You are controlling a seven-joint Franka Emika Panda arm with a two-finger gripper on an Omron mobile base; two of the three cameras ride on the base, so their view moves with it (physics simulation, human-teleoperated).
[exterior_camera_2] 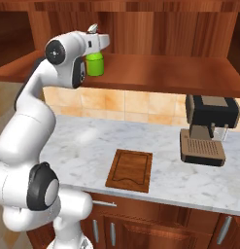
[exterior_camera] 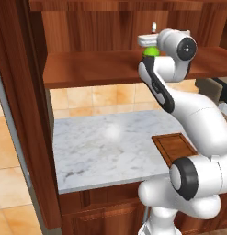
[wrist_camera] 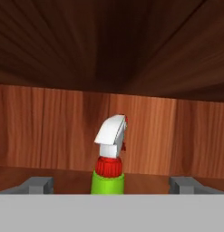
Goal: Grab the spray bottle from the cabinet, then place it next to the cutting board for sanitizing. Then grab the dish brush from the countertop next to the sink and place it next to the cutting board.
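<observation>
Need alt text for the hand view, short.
A green spray bottle with a white trigger nozzle stands upright on the wooden cabinet shelf, centred between the open jaws of the gripper, which do not touch it.

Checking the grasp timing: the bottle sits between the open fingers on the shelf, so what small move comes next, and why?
Probably ease forward a little, then close. In the hand view the spray bottle stands upright, centred between the open gripper fingertips on the cabinet shelf, not yet clamped.

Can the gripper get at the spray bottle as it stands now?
Probably yes. The gripper is open, and the spray bottle stands upright on the cabinet shelf, centred between its fingertips, with nothing between them.
</observation>
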